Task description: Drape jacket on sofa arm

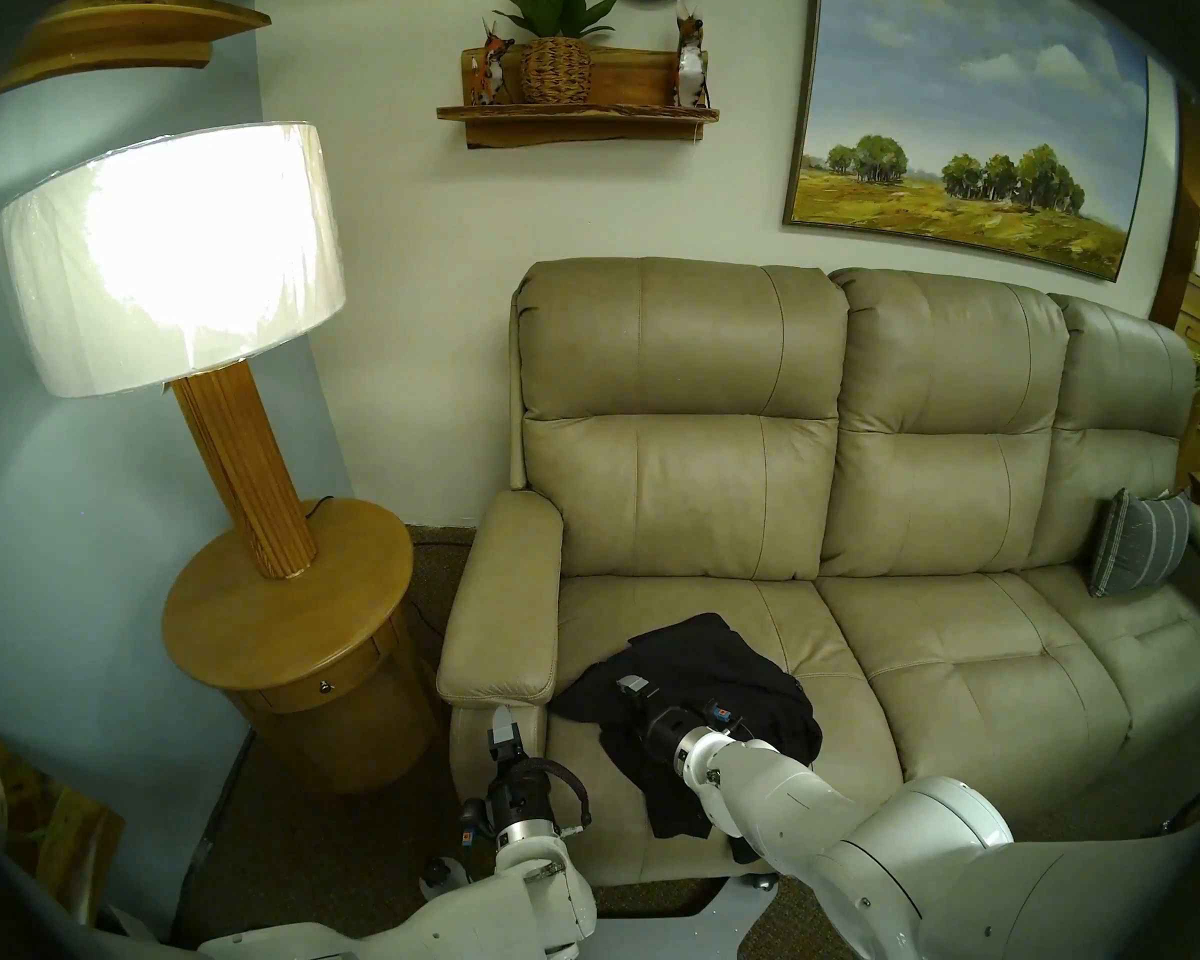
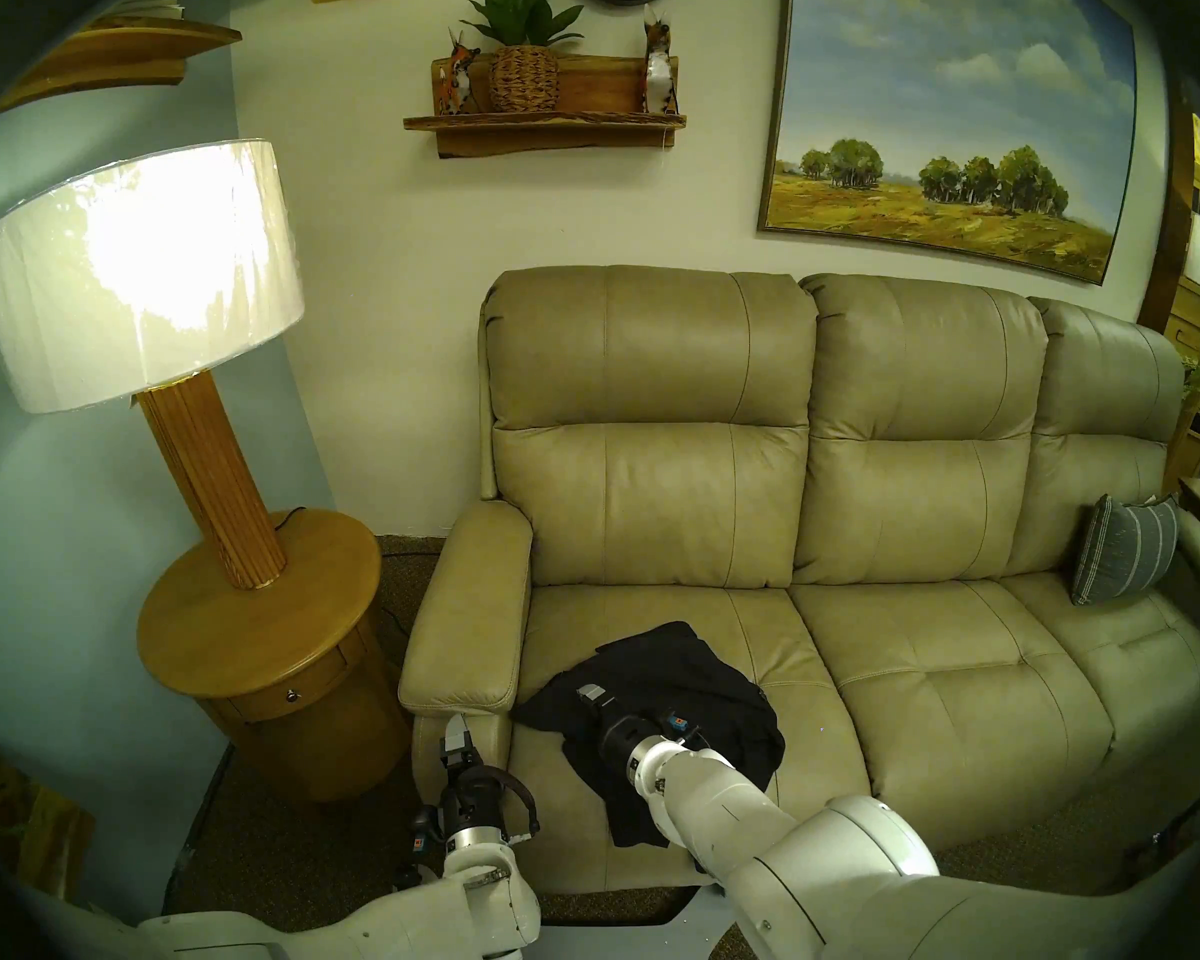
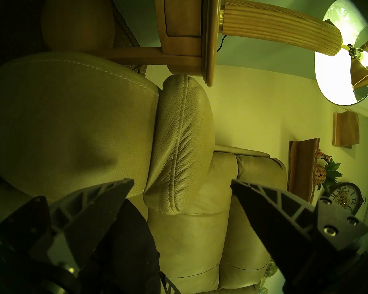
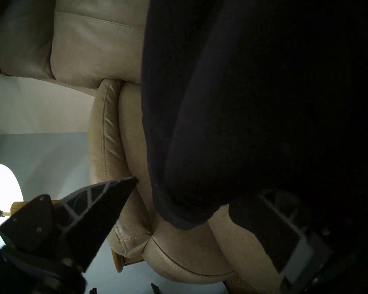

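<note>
On the seat cushion [image 1: 777, 633], crumpled jacket [image 1: 743, 668], right gripper [image 1: 628, 688] over it

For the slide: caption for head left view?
Right hand over black jacket on sofa seat; armrest bare.

Both head eyes are looking down from high at the whole sofa [image 1: 930, 522], while the wrist cameras are sitting low and close, turned sideways, both catching the sofa arm [image 3: 179, 149] and the lamp [image 4: 0, 189] beyond.
</note>
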